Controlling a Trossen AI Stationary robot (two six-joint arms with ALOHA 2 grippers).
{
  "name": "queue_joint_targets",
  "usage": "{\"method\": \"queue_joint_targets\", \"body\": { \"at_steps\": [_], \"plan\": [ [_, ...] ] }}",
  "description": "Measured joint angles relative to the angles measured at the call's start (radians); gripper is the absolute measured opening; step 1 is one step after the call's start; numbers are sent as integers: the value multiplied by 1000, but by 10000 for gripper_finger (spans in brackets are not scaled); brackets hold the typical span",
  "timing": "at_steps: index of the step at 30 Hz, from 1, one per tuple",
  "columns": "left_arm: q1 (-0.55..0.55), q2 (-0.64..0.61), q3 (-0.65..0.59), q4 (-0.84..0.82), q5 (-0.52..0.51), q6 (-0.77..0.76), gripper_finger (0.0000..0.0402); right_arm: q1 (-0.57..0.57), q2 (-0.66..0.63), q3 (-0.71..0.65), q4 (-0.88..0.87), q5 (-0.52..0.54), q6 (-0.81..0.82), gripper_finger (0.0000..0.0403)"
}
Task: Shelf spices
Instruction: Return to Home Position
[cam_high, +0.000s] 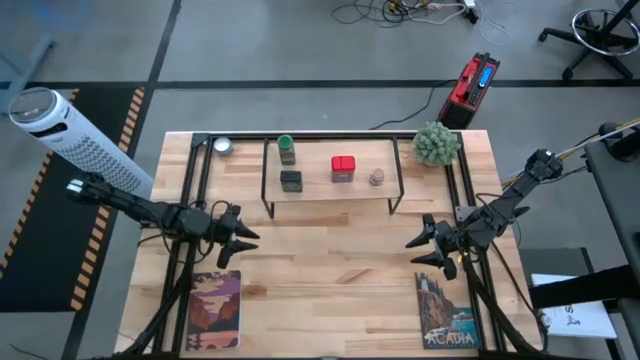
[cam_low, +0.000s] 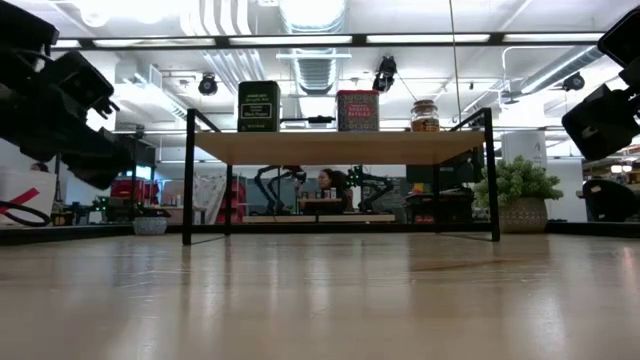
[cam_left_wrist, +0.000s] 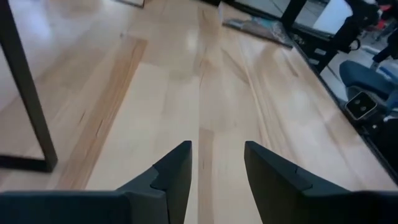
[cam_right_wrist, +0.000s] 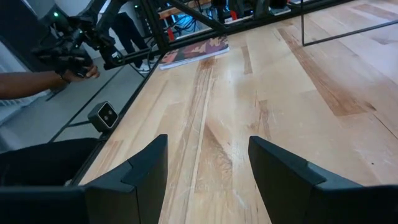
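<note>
The shelf stands at the middle of the table's far side, its wooden board resting on thin black rods. On the board stand the spices: a green-capped bottle, a dark grey square jar, a red square tin and a tiny round beige jar. The low view shows the dark jar, the red tin and the beige jar upright on the board. My left gripper hovers open over the bare tabletop, nearer than the shelf's left end. My right gripper hovers open, nearer than the shelf's right end. Both are empty.
A round silver tin sits at the far left, a potted plant at the far right. Two picture books lie at the near corners. Black frame rods run along both sides. A person's hand shows beyond the table.
</note>
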Motion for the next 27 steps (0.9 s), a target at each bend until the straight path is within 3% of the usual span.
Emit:
{"method": "queue_joint_targets", "body": {
  "at_steps": [13, 27],
  "plan": [
    [0, 52, 3, 30, 0, 7, 145, 0, 0, 0, 0, 0, 0, 199],
    [0, 76, 5, 31, 0, 7, 125, 0, 0, 0, 0, 0, 0, 199]
  ]
}}
